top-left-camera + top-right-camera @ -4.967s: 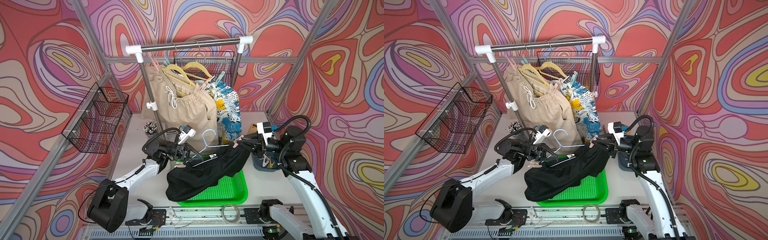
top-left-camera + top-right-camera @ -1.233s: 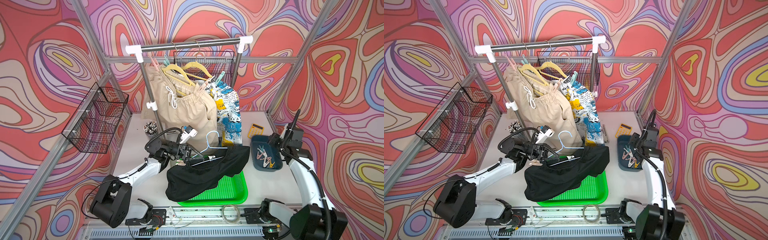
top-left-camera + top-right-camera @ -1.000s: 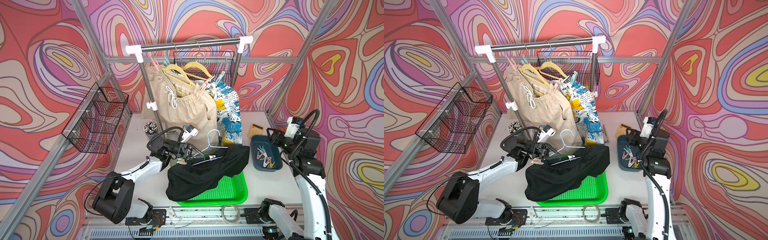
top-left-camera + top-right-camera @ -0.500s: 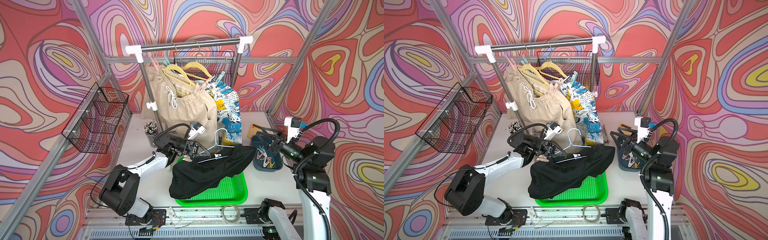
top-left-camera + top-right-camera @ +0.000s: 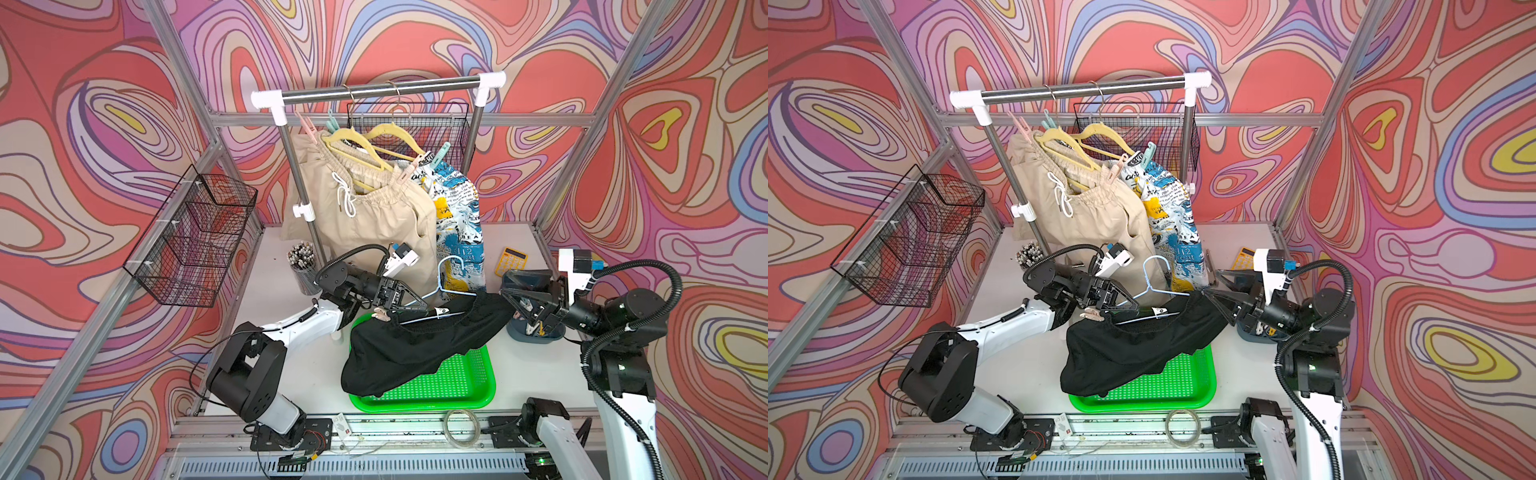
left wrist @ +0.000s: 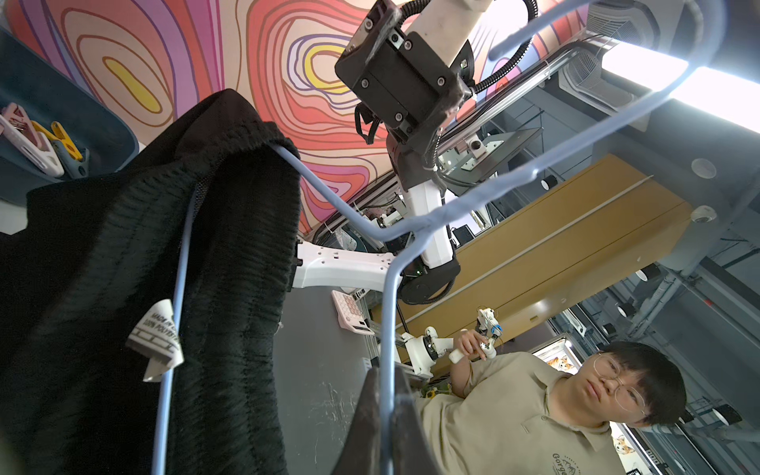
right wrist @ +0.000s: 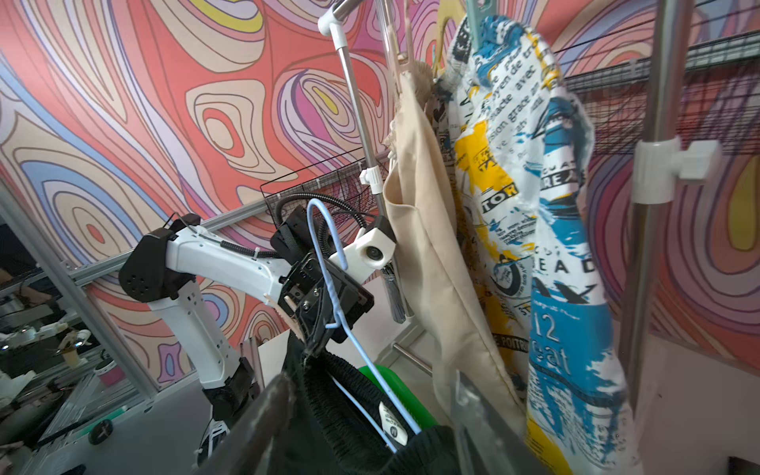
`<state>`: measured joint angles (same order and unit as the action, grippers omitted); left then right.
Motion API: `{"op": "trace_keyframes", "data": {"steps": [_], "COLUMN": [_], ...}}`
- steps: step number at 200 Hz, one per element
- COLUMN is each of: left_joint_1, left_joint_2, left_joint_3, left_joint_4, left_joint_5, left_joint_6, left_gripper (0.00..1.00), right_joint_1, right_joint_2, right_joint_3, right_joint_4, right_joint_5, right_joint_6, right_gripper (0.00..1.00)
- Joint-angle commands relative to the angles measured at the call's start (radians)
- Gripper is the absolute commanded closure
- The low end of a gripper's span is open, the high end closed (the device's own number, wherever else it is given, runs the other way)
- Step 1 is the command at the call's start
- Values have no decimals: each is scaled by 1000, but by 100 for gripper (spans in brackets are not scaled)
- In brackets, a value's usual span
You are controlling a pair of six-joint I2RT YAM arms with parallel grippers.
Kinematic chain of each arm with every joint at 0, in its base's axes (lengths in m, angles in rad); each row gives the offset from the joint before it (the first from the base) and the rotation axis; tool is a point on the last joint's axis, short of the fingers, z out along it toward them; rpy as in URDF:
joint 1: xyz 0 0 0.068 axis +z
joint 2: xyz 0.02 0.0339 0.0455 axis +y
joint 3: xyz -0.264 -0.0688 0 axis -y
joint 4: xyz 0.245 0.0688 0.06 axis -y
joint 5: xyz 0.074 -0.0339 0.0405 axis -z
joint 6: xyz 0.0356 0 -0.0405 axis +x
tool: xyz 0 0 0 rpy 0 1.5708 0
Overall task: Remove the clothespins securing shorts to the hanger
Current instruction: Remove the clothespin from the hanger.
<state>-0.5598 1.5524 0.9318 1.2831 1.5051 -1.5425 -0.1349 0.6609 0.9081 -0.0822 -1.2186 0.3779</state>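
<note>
Only one pin (image 5: 380, 314) shows on the black shorts (image 5: 415, 349) now: the pink one at the hanger's (image 5: 446, 270) left end, just beside the left end effector (image 5: 419, 305), which is clamped tight on the hanger wire. The right end effector (image 5: 503, 282) sits at the shorts' right end, jaws apart and holding nothing. My guess is it has to cross the waistband and squeeze that pin's tails.

Matt black cloth shorts (image 5: 415, 353), glossy green plastic tray (image 5: 457, 376), shiny metal rail (image 5: 374, 88).
</note>
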Motion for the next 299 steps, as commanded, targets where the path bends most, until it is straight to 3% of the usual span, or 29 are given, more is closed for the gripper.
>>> {"op": "trace_keyframes", "data": {"steps": [1, 37, 54, 129, 209, 247, 299], "left_joint_1": [-6, -6, -7, -6, -6, -7, -7], "left_joint_2": [3, 13, 12, 11, 8, 2, -3], "left_joint_3": [39, 54, 58, 52, 50, 48, 48], "left_joint_4": [78, 78, 78, 79, 79, 79, 80], "left_joint_5": [0, 2, 7, 21, 20, 18, 18], "left_joint_6": [-8, -15, -16, -19, -18, -12, -10], "left_gripper": [100, 100, 100, 100, 100, 100, 100], "right_joint_1": [116, 480, 567, 602, 610, 608, 610], "right_joint_2": [51, 197, 253, 349, 347, 327, 337], "right_joint_3": [-5, 89, 118, 96, 125, 114, 123], "right_joint_4": [-2, -212, -223, -65, -71, -51, -42], "right_joint_5": [80, 364, 428, 417, 397, 397, 386], "right_joint_6": [-59, -324, -366, -330, -369, -360, -351], "right_gripper": [38, 38, 38, 42, 75, 100, 100]}}
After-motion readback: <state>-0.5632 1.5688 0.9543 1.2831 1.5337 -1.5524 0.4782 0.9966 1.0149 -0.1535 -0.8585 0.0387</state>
